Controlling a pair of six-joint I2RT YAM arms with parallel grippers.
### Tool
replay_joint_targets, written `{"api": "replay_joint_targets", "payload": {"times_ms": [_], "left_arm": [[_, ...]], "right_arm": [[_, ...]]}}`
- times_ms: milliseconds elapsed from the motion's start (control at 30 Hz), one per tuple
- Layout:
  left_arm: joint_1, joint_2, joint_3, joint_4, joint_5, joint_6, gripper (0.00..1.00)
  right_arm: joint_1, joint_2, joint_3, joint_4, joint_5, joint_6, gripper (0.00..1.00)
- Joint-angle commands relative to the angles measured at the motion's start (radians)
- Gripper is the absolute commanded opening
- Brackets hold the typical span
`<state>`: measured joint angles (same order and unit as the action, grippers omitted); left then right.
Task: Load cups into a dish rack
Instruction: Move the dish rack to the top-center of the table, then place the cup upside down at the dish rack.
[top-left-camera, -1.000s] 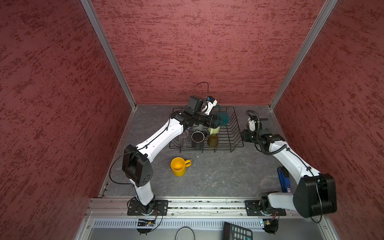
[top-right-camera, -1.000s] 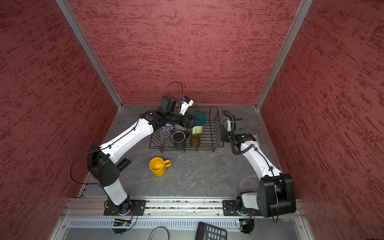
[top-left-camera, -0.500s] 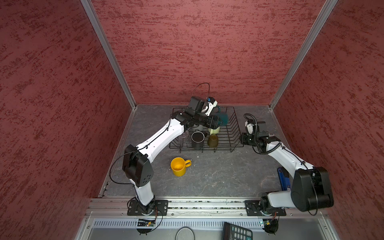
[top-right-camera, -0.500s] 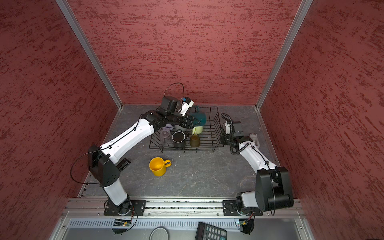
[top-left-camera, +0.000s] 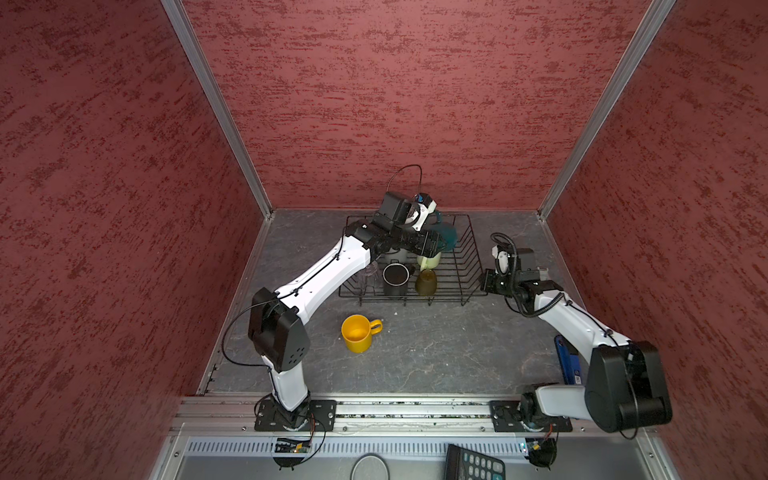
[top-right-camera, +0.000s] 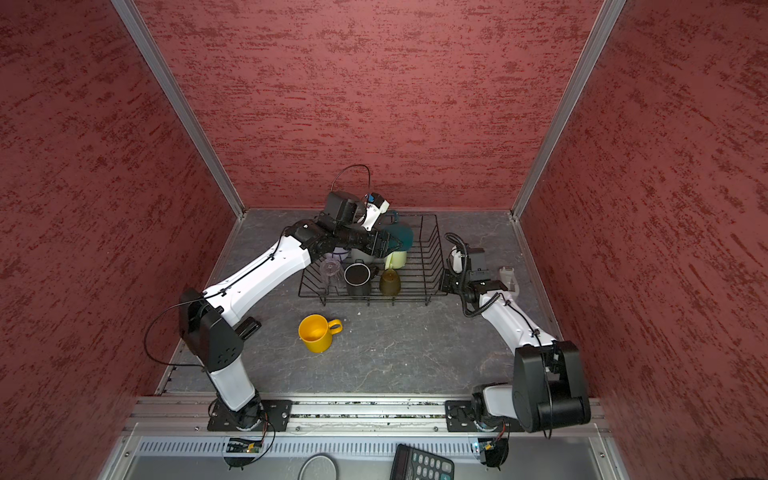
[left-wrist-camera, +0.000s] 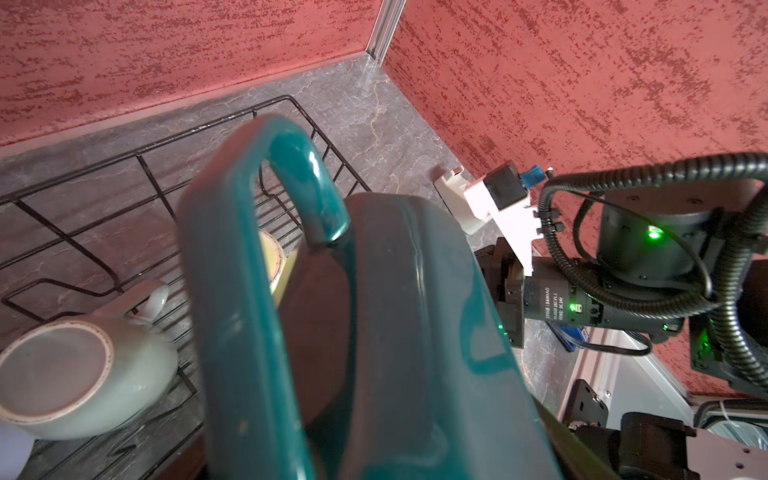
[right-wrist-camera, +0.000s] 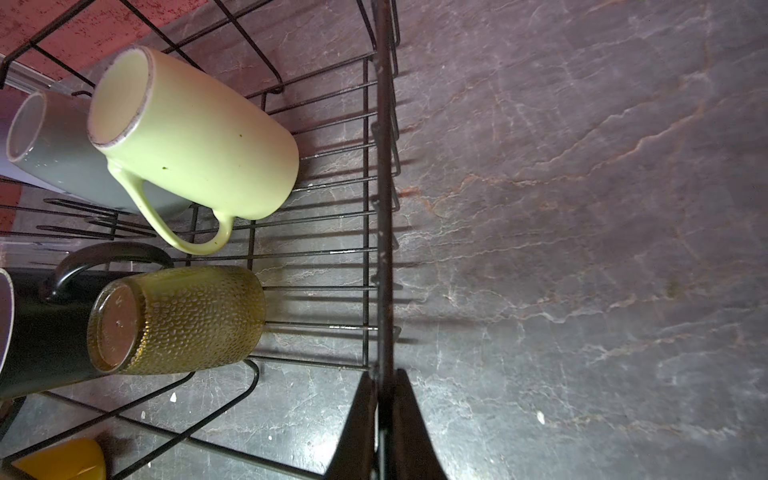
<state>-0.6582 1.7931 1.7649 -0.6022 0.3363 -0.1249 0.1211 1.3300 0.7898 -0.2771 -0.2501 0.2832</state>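
Grey desk (top-left-camera: 415, 353), red walls. In both top views the left hand (top-left-camera: 436, 246), jaws wide apart, grips the dark teal mug (top-left-camera: 449, 235) above the dish rack (top-left-camera: 467, 266)'s far right part. Left wrist: lower it gently beside the pale green mug (left-wrist-camera: 272, 259). Right wrist: the right hand (right-wrist-camera: 383, 378) pinches the rack's rim wire tight; brace it there.

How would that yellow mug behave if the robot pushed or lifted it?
The yellow mug stands upright on its base, so a low push would probably slide it, a high one might tip it. Its smooth wall looks slippery; the handle likely gives a surer hold.
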Motion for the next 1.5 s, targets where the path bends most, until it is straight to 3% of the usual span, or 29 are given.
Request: {"api": "replay_joint_targets", "payload": {"times_ms": [0,467,767,1000,1200,1467], "left_arm": [[-0.025,0.016,0.069,0.032,-0.037,0.032,0.00],[-0.078,0.148,0.236,-0.122,-0.155,0.069,0.00],[-0.126,0.299,0.425,-0.284,-0.299,0.098,0.00],[-0.150,0.380,0.506,-0.341,-0.358,0.114,0.00],[-0.165,0.480,0.624,-0.419,-0.420,0.123,0.00],[-0.192,0.586,0.727,-0.456,-0.501,0.148,0.00]], "right_arm": [[0.018,-0.033,-0.036,-0.033,-0.037,-0.017,0.02],[0.151,-0.085,-0.090,-0.055,-0.001,0.063,0.04],[0.160,-0.149,-0.092,-0.067,0.018,0.095,0.48],[0.157,-0.258,-0.088,-0.092,0.110,0.119,0.79],[0.146,-0.363,-0.088,-0.099,0.165,0.135,0.91],[0.142,-0.419,-0.065,-0.104,0.164,0.151,0.93]]}}
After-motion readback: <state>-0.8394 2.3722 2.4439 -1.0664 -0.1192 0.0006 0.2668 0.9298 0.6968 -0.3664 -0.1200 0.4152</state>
